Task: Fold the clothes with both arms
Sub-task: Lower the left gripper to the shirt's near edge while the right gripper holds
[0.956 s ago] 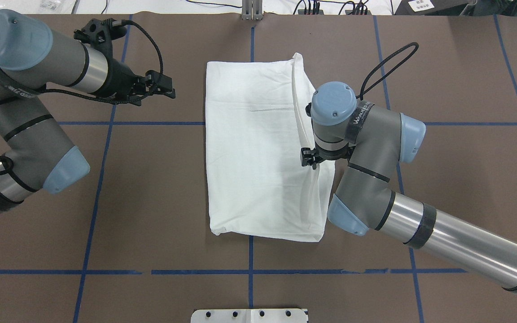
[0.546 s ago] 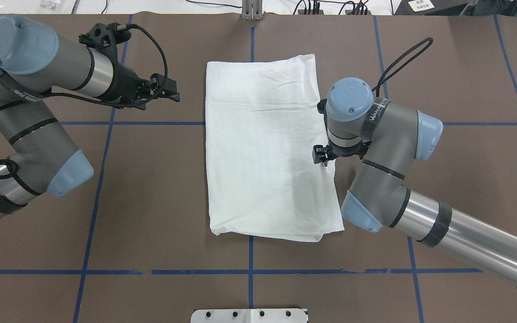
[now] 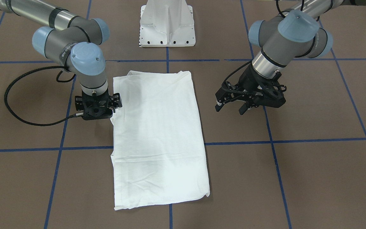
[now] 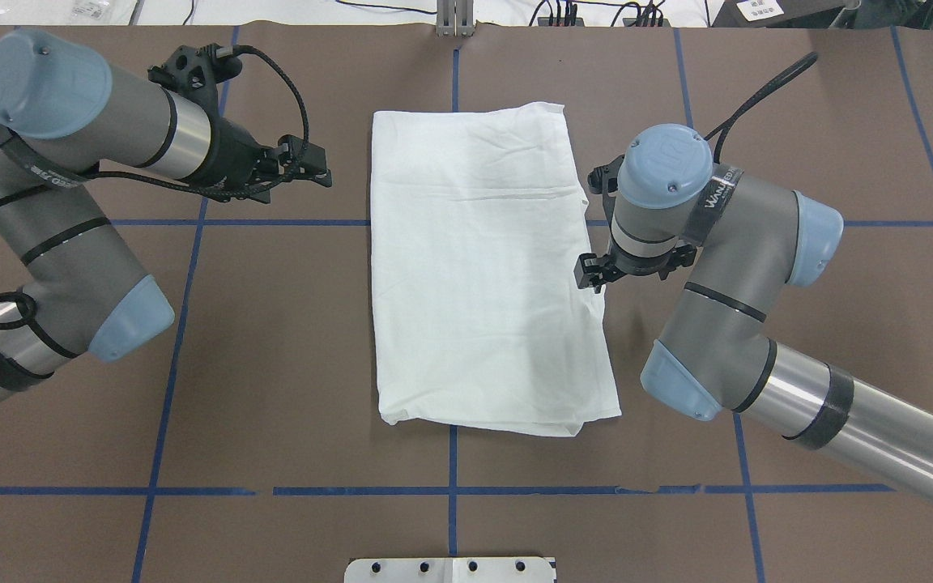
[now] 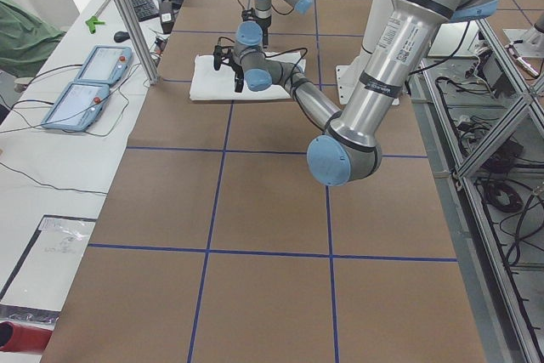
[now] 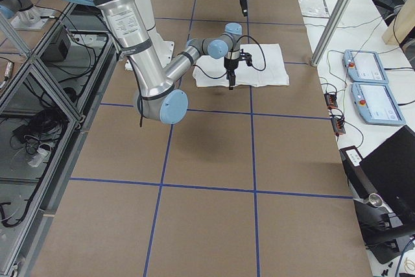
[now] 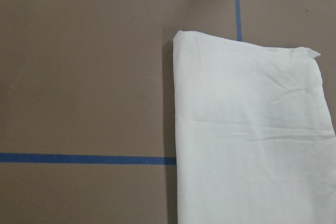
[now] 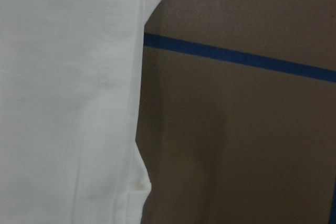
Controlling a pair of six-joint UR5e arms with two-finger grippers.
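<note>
Overhead exterior view. Item: white shirt (image 4: 483, 267), folded into a long rectangle, flat at the centre of the table (image 4: 272, 364).
Right gripper (image 4: 592, 274): points down at the shirt's right edge, mid-length; its jaws are apart.
Left gripper (image 4: 319, 168): fingers apart, empty, left of the far corner, clear of the cloth.
Step, as judged: lengthwise folds done. The next move calls for both grippers to pinch one short end's corners and carry it across.

You get bright, even overhead light, so the white T-shirt (image 4: 475, 267) nearly blows out and only soft shadows fall on the brown surface (image 4: 272, 364). Your right wrist view is dim and blurred; the others are sharp.
</note>
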